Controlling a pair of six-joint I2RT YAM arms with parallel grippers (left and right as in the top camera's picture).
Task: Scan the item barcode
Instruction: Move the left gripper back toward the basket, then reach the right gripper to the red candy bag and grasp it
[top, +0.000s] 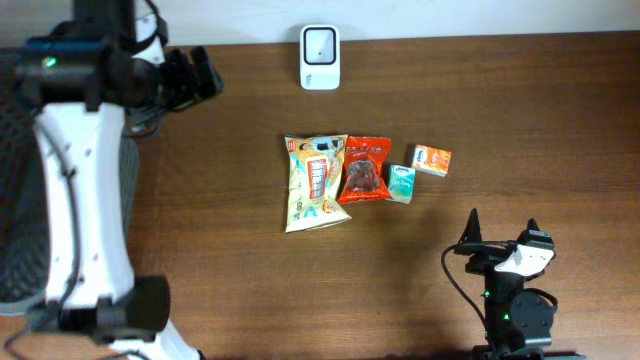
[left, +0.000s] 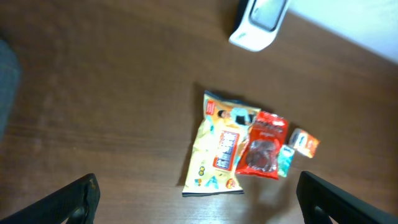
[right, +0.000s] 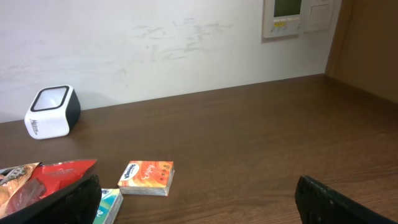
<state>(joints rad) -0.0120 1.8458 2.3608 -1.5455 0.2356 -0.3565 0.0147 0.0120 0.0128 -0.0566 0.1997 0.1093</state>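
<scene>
A dark brown wooden table (top: 520, 90) meets a white wall (right: 155, 37). The left jaws and the right jaws are spread wide and hold nothing. A yellow snack bag (top: 315, 183), red foil packet (top: 365, 170), small teal pack (top: 402, 184) and orange box (top: 433, 159) lie mid-table, near a white barcode scanner (top: 320, 57).

4 packs (top: 365, 172) bunched; scanner (top: 320, 57) well apart, bare table (top: 320, 112) between.

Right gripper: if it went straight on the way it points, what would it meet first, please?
Likely nothing soon: the right gripper points past the orange box, lying to its left, over bare table toward the wall.
</scene>
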